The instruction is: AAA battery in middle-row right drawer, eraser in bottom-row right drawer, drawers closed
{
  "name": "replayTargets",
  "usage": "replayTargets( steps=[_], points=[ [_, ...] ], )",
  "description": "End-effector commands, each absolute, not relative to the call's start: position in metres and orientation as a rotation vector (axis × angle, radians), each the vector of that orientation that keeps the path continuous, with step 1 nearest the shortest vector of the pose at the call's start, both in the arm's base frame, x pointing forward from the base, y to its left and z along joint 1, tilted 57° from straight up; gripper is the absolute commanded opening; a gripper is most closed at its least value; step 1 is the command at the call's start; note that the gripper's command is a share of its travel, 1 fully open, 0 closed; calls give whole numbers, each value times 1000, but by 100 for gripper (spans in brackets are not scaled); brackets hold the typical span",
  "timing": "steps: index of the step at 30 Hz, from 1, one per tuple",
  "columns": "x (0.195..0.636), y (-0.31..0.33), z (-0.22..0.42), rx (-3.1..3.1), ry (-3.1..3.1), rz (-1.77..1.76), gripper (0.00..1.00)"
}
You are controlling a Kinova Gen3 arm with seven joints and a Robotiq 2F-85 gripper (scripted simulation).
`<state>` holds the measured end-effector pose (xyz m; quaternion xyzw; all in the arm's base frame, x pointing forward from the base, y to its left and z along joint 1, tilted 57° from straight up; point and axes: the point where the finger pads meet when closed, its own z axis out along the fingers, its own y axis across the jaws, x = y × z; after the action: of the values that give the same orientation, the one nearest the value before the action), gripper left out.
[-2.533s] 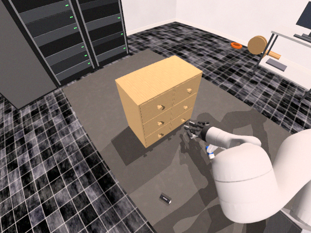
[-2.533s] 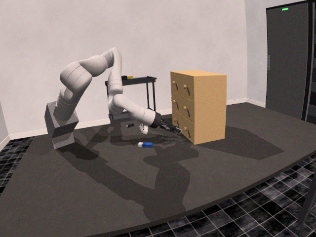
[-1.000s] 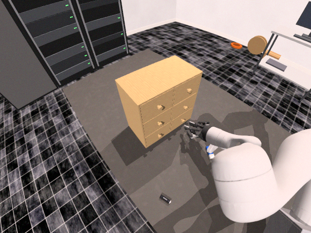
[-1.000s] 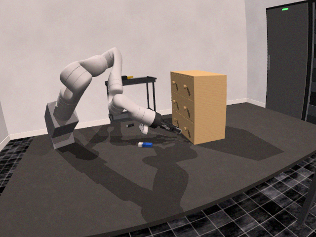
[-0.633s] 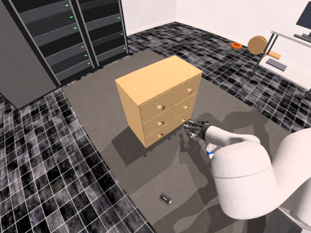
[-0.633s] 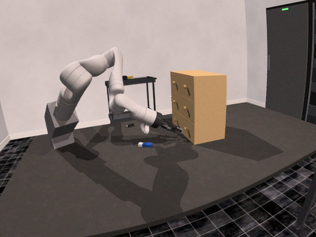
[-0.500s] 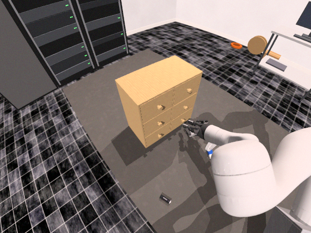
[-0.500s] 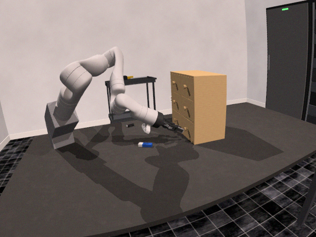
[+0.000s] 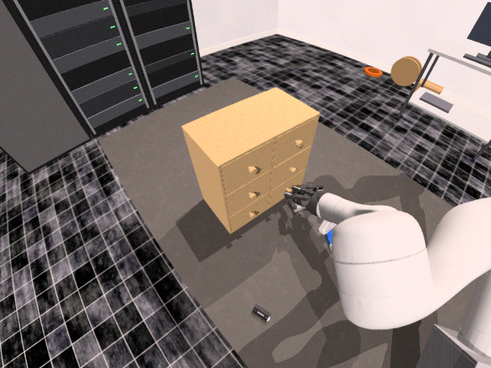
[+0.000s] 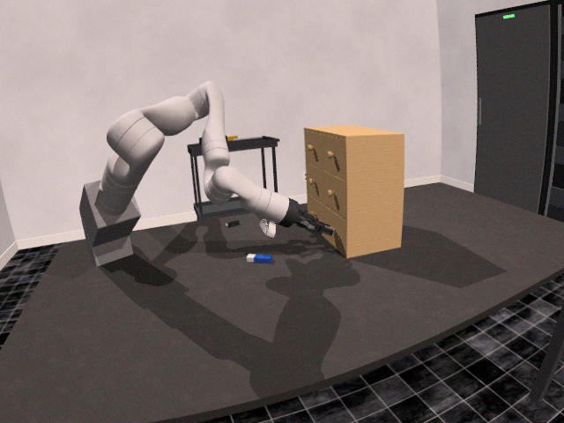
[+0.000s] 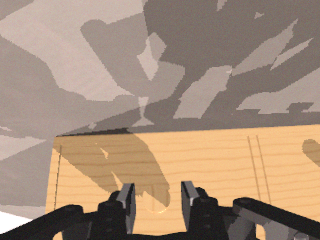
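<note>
One blue-and-white eraser (image 9: 329,238) (image 10: 259,258) below the hand (image 9: 292,193) (image 10: 331,231) (image 11: 158,192), apart

Fingers (image 9: 288,194) (image 10: 331,231) nearer chest (image 9: 249,126) (image 10: 374,191) (image 11: 215,160), now around bottom-row right knob (image 9: 289,190) (image 11: 159,200).
</note>
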<state>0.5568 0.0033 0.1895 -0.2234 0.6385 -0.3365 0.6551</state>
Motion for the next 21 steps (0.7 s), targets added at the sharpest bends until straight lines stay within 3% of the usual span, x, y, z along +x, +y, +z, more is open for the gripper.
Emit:
replayTargets(
  steps=[1, 21],
  points=[
    [561, 3, 191, -507, 1449, -766, 33],
    [561, 4, 192, -507, 1445, -765, 33]
  ],
)
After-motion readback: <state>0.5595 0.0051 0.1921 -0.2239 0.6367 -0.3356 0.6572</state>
